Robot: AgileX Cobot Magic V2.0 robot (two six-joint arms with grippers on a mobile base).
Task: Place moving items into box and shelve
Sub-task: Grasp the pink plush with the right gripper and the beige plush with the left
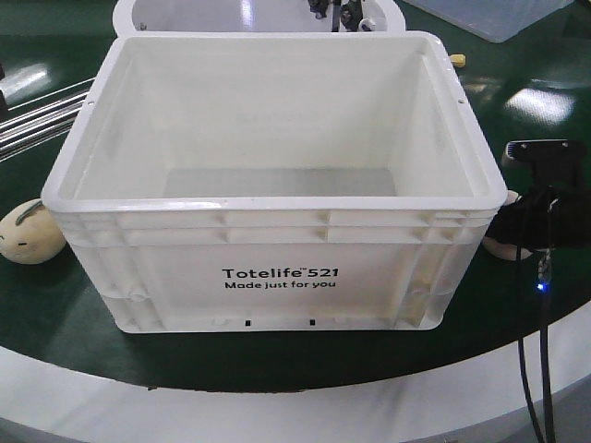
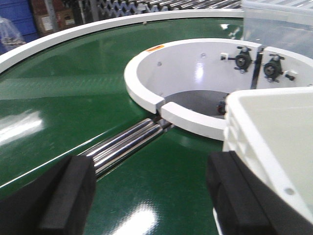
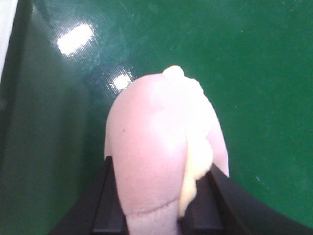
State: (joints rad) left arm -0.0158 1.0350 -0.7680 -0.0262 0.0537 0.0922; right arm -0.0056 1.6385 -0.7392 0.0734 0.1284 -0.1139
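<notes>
Right gripper (image 3: 161, 193): clamped on a pink soft toy (image 3: 156, 132) with a cream patch on one flank. The toy's long axis runs along the fingers, its rounded end pointing out past the tips over the green belt (image 3: 254, 73).

Box (image 1: 277, 277): stands on the belt just left of this gripper. Open top faces up, printed face toward the front camera, long axis left-right. Looks empty.

The held toy sits lower than the rim. Judgement: lift above the rim, then carry left. The right arm is the nearer one.

Left gripper (image 2: 146, 196): spread wide, empty. The box corner is just to its right; contact unclear.

Beige round toy (image 1: 32, 231): on the far side of the box from the right gripper.
</notes>
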